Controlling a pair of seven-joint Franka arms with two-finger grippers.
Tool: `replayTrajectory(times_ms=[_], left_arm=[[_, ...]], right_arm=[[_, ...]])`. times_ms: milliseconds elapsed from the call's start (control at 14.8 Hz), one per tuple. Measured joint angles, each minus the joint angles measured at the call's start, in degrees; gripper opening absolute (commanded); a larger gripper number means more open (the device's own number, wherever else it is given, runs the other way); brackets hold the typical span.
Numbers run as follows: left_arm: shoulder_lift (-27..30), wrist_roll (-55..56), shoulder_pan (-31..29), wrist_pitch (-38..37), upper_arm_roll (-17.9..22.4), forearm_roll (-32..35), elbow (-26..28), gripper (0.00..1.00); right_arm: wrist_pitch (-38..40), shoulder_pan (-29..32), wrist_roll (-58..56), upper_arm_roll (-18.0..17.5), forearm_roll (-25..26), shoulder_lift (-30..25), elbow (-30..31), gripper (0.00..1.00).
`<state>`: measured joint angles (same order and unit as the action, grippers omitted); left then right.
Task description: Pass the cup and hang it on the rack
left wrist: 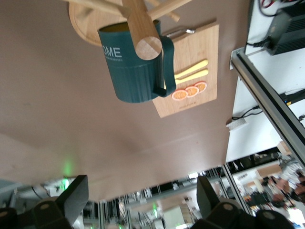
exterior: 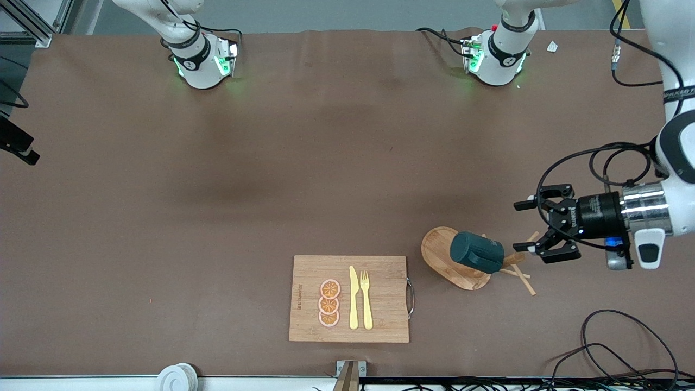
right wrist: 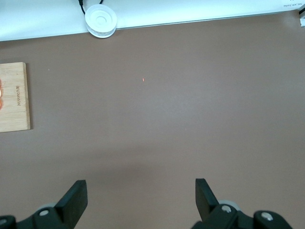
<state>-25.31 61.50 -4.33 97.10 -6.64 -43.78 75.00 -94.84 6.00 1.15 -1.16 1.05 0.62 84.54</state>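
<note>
The dark teal cup [exterior: 476,252] hangs tilted on the wooden rack [exterior: 441,247], over its oval base, toward the left arm's end of the table. In the left wrist view the cup [left wrist: 136,71] sits against the rack's post [left wrist: 143,33], handle to the side. My left gripper [exterior: 518,226] is open and empty, held slanting down, above and beside the rack's pegs and clear of the cup; its own view shows the jaws [left wrist: 140,200] wide apart. My right gripper [right wrist: 140,195] is open and empty over bare table and is partly cut off at the left edge of the front view.
A bamboo cutting board [exterior: 350,298] with a yellow knife, a fork and three orange slices lies beside the rack, toward the right arm's end. A white round roll [exterior: 176,377] sits at the table's near edge. Black cables [exterior: 613,347] lie at the near corner.
</note>
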Motion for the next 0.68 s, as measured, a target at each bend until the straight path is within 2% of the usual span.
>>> replayTrajectory(times_ms=[271,677], left_arm=[[3.85,-7.88,-0.04,-0.01,-0.20,10.25,-0.56,1.00],[9.04,-24.31,0.86,-2.80,-5.56,34.99,-0.54,1.00]], right_arm=[[0.00,0.00,0.00,0.00,0.00,0.00,0.00,1.00],[0.01,0.02,0.00,-0.01,0.00,0.00,0.00,1.00]])
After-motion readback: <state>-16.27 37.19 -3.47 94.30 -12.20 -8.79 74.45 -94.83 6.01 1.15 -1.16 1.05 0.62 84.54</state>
